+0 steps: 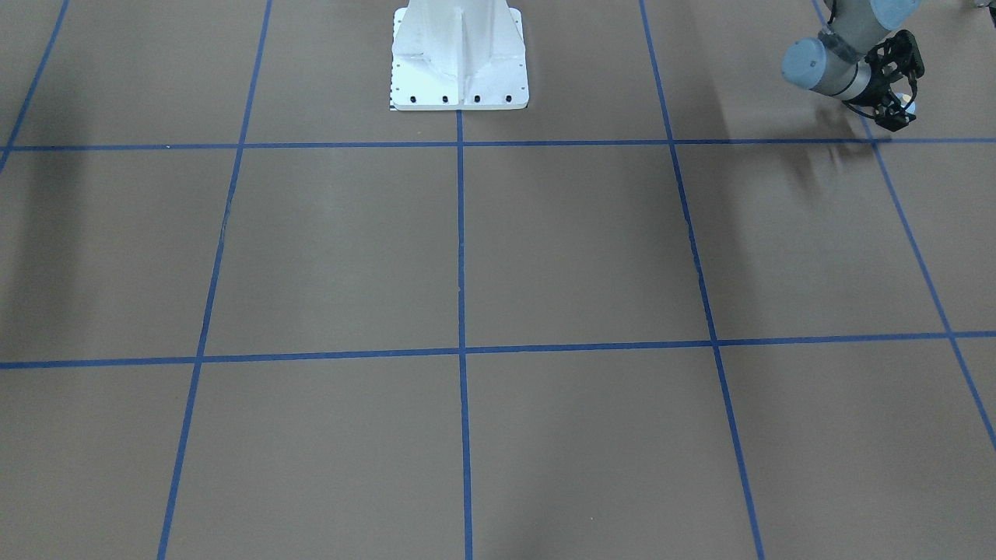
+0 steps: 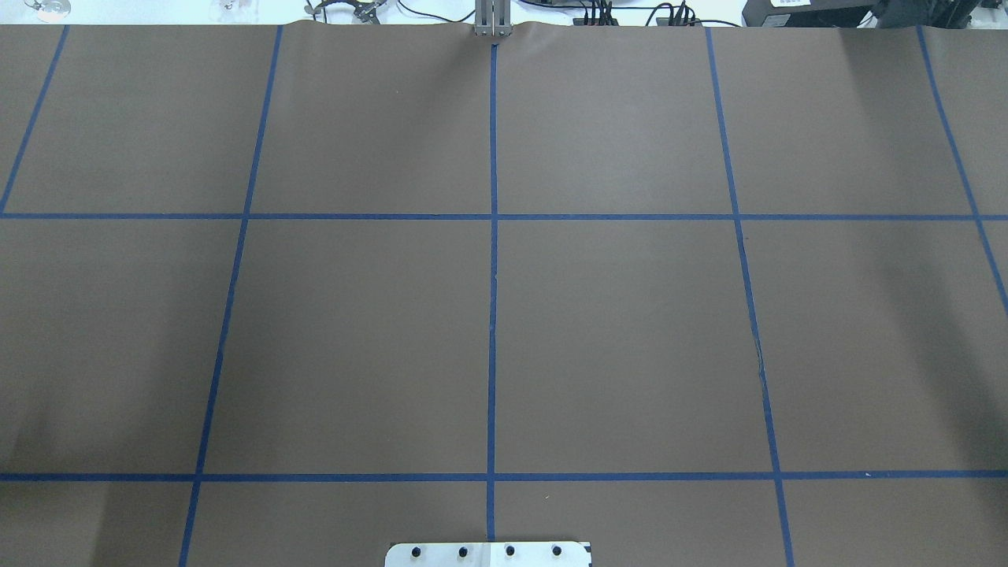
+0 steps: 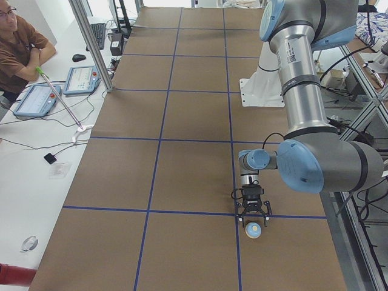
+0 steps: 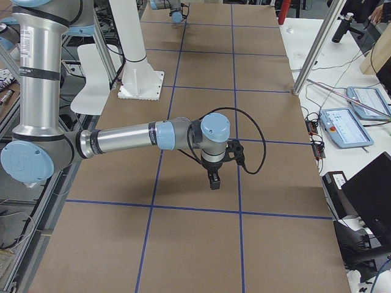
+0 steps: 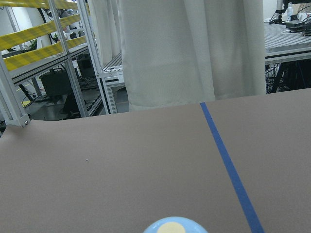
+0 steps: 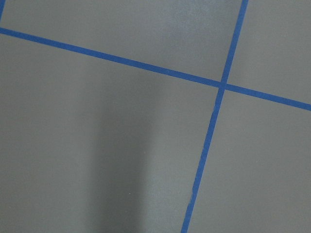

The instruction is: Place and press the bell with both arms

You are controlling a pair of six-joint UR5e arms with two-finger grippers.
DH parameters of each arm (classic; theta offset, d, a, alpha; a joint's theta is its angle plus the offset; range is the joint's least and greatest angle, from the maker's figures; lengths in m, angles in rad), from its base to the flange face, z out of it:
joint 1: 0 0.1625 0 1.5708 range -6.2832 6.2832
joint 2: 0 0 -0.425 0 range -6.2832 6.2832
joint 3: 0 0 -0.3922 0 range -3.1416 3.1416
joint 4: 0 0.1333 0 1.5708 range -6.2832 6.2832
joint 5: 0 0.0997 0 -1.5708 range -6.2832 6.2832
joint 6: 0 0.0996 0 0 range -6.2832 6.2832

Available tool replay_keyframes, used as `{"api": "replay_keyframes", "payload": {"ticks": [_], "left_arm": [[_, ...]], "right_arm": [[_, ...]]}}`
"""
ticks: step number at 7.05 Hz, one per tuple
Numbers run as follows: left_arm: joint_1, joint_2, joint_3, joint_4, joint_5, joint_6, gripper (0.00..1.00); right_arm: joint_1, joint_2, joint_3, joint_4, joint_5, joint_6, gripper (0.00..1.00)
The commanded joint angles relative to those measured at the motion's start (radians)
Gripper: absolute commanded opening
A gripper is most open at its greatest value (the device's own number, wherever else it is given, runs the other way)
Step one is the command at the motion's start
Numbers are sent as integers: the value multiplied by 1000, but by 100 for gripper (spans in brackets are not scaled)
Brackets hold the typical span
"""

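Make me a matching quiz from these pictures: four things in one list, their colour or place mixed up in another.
1. bell
2. left gripper
3. right gripper
4. pedestal

a. white
b. right by the bell
c. light blue, cream top
d. over bare table, far from the bell

Pairs: 1c, 2b, 3d, 4a

The left arm [image 3: 300, 91] and the right arm [image 4: 122, 139]: silver and grey tubes with light blue caps.
Each tube is round and smooth, with dark rings near the joints, and every joint has a round light blue cap. The left arm carries a small white label [image 3: 290, 57] with dark print. A thin black cable [image 4: 263, 151] makes a loop at the wrist of the right arm. The left pincer [image 3: 254, 219] and the right pincer [image 4: 214, 183] are black. The white pedestal [image 1: 459, 47] has a flat plate with black bolts [image 1: 444, 99].
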Motion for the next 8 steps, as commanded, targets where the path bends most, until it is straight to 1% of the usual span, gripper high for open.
{"api": "replay_keyframes", "payload": {"ticks": [1,3,5,6,7,8], "left_arm": [[1,-10,32,-4,2,0,100],[1,-57,91,-22,2,0,100],[1,-57,98,-29,2,0,100],[-1,-53,98,-29,2,0,97],[-1,-51,99,-27,6,-6,65],[1,-48,98,-26,8,-10,12]], "right_arm": [[0,0,1,-1,1,0,100],[0,-1,1,-3,1,0,100],[0,-4,1,-3,1,0,100],[0,-7,2,-3,7,0,100],[0,-7,2,-3,9,0,100],[0,-7,2,-3,9,0,100]]}}
